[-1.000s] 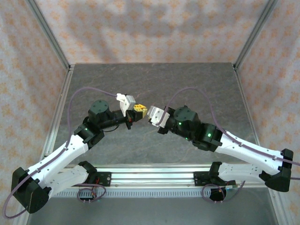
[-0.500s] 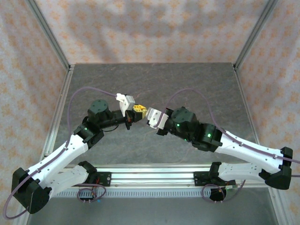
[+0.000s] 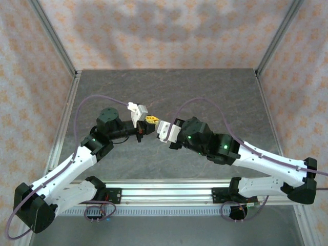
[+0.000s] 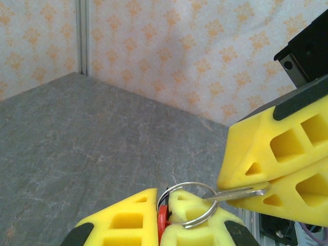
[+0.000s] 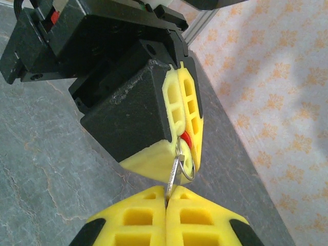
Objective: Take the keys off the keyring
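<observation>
Fingers (image 4: 246,143) of the right gripper (image 3: 160,127), having advanced leftward to meet the left gripper (image 3: 152,119), now clench the key (image 4: 236,193) blade while the left fingers (image 4: 218,228) clamp the red keyring (image 4: 163,223) above the bench (image 3: 169,87), so drawing the key off its wire loop (image 4: 187,205) can likely begin.
</observation>
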Tool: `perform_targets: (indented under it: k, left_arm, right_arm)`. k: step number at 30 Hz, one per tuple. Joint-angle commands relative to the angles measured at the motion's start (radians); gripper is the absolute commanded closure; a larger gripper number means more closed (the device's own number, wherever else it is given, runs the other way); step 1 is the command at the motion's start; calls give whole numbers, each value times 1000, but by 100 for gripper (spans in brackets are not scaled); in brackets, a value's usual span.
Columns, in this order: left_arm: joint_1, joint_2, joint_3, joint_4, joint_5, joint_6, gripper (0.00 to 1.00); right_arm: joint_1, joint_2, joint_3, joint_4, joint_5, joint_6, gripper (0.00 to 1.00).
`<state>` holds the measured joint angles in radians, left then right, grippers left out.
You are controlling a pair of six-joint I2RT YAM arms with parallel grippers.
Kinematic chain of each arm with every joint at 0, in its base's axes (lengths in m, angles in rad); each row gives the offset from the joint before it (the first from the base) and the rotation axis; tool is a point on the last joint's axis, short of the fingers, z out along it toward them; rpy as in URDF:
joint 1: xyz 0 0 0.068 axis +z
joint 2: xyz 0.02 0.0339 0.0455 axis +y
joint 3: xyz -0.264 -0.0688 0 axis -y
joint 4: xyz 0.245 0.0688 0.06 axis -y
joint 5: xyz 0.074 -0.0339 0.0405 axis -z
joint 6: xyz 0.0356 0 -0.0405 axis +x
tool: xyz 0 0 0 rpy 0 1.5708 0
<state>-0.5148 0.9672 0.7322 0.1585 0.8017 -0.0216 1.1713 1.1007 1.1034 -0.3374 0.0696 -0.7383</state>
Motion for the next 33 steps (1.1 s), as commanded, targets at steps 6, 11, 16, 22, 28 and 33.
perform_targets:
  k: [6, 11, 16, 22, 28, 33]
  left_arm:
    - [26, 4, 68, 93, -93, 22, 100]
    - [20, 2, 68, 85, -88, 39, 100]
    - [10, 1, 70, 70, -92, 58, 100]
    - [-7, -7, 71, 48, -102, 83, 100]
    - [-23, -15, 72, 21, -119, 113, 100]
    - [-27, -21, 66, 14, -122, 129, 100]
  right_arm:
    - [94, 50, 12, -89, -304, -44, 100]
    - [93, 57, 15, -70, -310, -33, 100]
    - [91, 65, 13, -37, -327, -18, 100]
    - [57, 75, 8, 10, -357, 17, 100]
    - [19, 77, 6, 52, -414, 58, 100]
    - [-5, 79, 1, 76, -448, 88, 100]
